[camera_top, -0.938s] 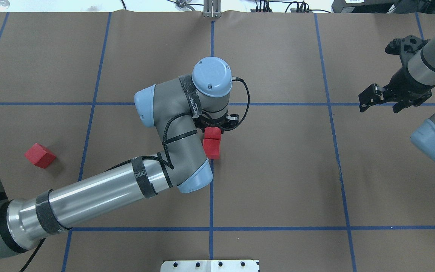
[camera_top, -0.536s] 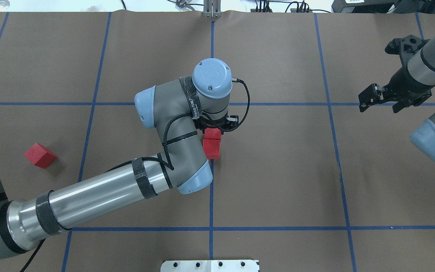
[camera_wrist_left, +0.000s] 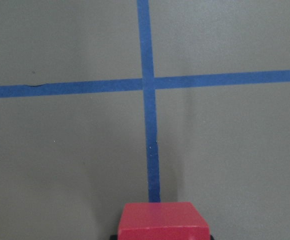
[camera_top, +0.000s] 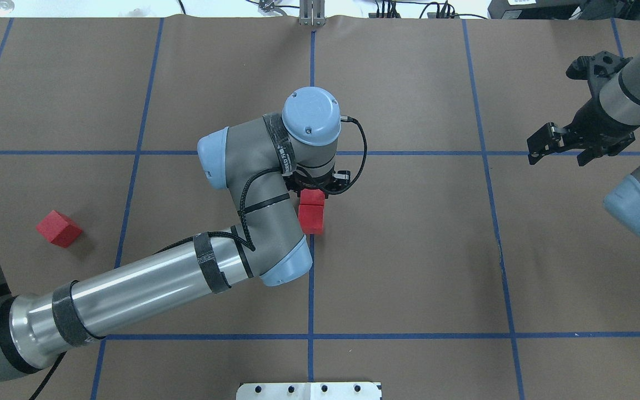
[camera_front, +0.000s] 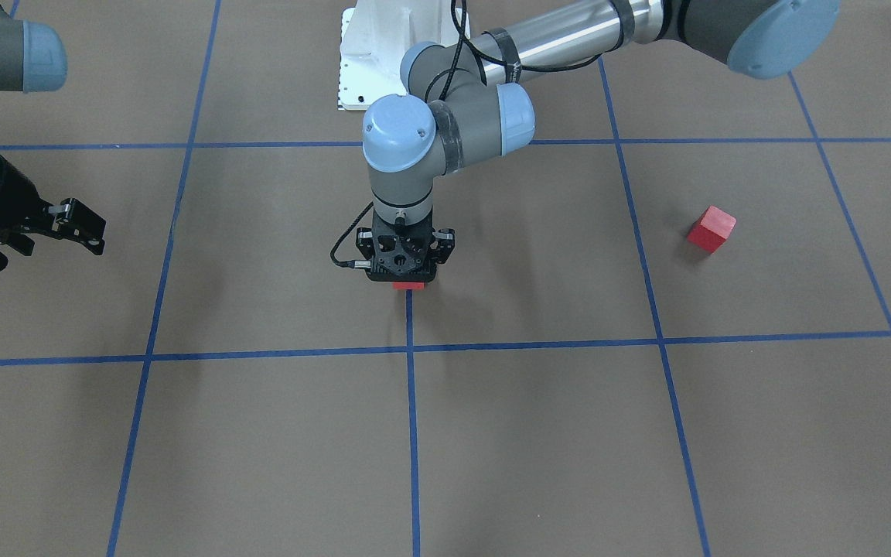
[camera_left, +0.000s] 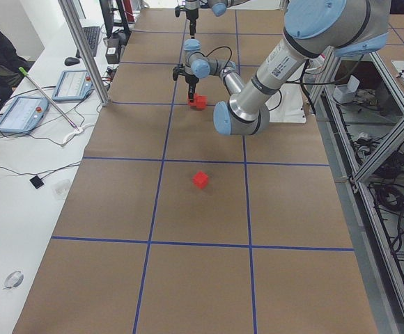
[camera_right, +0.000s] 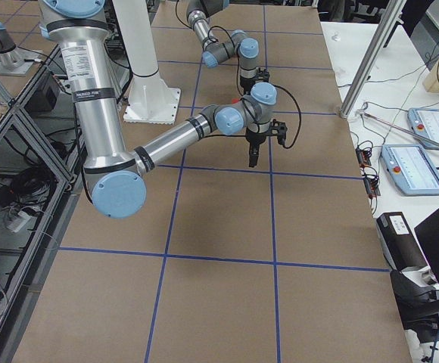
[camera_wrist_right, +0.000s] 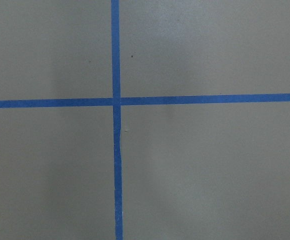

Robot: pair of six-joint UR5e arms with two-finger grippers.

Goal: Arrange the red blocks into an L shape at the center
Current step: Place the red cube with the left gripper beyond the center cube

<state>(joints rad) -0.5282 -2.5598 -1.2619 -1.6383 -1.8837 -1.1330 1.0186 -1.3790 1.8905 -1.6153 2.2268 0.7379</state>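
My left gripper [camera_top: 315, 189] points straight down at the table's middle, shut on a red block [camera_top: 313, 196] that also shows in the left wrist view [camera_wrist_left: 162, 221]. That block sits right behind a second red block [camera_top: 311, 218], which lies on the blue tape line [camera_top: 310, 266]; the two touch in a line. In the front view only a sliver of red [camera_front: 408, 285] shows under the left gripper [camera_front: 407, 278]. The third red block [camera_top: 59, 228] lies alone far left, also seen in the front view [camera_front: 711, 229]. My right gripper [camera_top: 556, 160] hovers open and empty at the far right.
The white robot base plate [camera_top: 309, 390] is at the near edge. My left forearm [camera_top: 148, 289] stretches across the near-left squares between the lone block and the pair. The right wrist view shows only a tape crossing [camera_wrist_right: 116, 101] on brown paper.
Almost nothing: my left wrist has shifted by a few pixels over the block pair. The blocks and the right arm hold still.
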